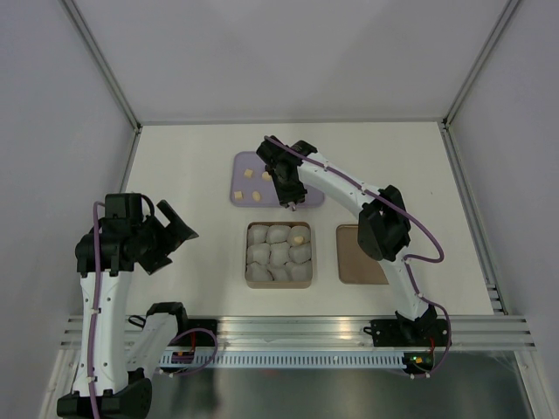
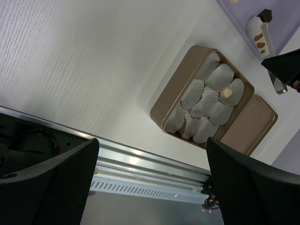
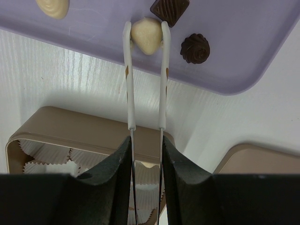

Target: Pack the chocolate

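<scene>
One pale chocolate (image 3: 146,35) is pinched in white tongs (image 3: 130,84) over the purple tray (image 3: 243,42), by its near edge. The right gripper (image 3: 146,152) squeezes those tongs; the left gripper (image 2: 152,145) is spread wide above the desk (image 1: 196,170).

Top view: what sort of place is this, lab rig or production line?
Most likely a lab test cell, not a line: blank panel walls on aluminium posts, arms bolted to an aluminium rail, and one staged set, a lavender tray of chocolates beside a box of paper cups.
</scene>
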Available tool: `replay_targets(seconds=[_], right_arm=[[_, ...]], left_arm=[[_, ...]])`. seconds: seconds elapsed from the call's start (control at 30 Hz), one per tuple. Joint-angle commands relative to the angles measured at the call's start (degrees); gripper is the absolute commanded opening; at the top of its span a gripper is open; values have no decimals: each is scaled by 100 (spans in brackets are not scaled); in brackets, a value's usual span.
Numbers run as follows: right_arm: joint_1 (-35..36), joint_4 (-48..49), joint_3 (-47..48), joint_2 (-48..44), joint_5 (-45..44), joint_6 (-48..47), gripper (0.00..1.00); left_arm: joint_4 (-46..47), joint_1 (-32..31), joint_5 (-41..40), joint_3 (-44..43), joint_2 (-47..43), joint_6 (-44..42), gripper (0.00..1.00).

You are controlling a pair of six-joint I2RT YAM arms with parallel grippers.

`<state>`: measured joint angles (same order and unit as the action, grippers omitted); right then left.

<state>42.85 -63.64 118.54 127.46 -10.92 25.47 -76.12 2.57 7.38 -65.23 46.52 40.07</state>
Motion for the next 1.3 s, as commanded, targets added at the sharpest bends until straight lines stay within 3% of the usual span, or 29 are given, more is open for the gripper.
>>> replay_targets(seconds=[0.0,0.83,1.27], right_arm=[[-22,-35,222,-309,-139,-87,18],[21,-140,99,-1267,-121,-51,15],[970,-843,-656,-2532,-103,660,16]], left_arm=[[53,33,9,19,-56,167,100],[62,33,237,-86,41,202,100],[-8,16,748,19,243,221,100]])
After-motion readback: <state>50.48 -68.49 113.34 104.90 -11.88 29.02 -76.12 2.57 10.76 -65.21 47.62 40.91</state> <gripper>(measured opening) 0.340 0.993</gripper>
